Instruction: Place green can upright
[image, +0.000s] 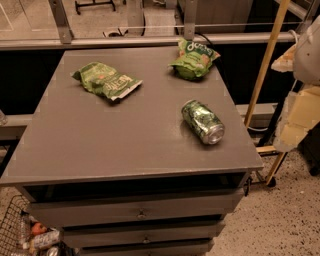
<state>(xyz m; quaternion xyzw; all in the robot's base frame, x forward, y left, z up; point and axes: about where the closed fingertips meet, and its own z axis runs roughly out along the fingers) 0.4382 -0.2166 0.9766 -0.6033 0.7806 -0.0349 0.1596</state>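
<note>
Can (202, 121) is on its side on the table (100, 140) — gripper (299, 112) off at the right edge, we can't tell if it's open.

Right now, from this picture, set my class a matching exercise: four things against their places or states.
1 green can
2 flatter snack bag
3 bunched snack bag
4 gripper

A back right of the cabinet top
B off the top, at the view's right edge
C lying on its side
D back left of the top

Pairs: 1-C; 2-D; 3-A; 4-B
</note>
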